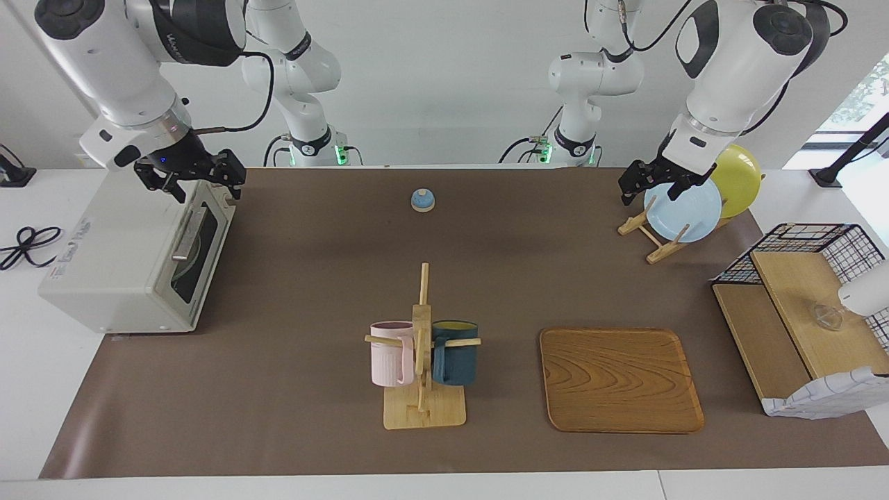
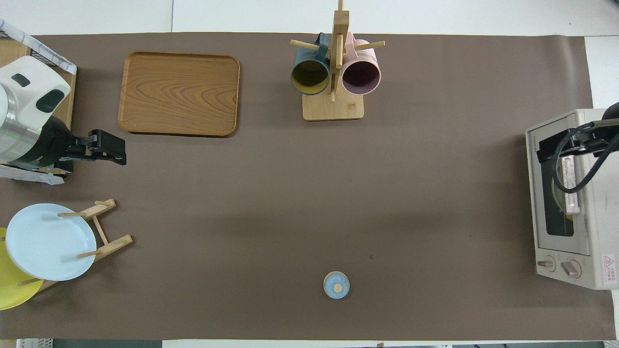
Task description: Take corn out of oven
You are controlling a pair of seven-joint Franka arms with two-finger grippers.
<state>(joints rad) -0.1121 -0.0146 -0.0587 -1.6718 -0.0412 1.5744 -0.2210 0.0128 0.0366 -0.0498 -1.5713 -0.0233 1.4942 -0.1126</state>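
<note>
The off-white oven (image 1: 104, 257) stands at the right arm's end of the table, its dark glass door shut and the metal bar handle (image 1: 189, 232) facing the table's middle. It also shows in the overhead view (image 2: 595, 232). The corn is hidden inside; only a small yellow spot (image 2: 570, 217) shows through the glass. My right gripper (image 1: 205, 187) is open and empty, up over the door's top edge, just above the handle; the overhead view shows it too (image 2: 556, 145). My left gripper (image 1: 653, 191) is open and empty, over the table between the plate rack and the tray, and waits.
A mug tree (image 1: 421, 347) with a pink and a dark blue mug stands mid-table. A wooden tray (image 1: 620, 378) lies beside it. A rack holds a light blue plate (image 1: 684, 208) and a yellow plate (image 1: 740, 177). A small blue knob (image 1: 422, 200) sits nearer the robots. A wire shelf (image 1: 799, 305) stands at the left arm's end.
</note>
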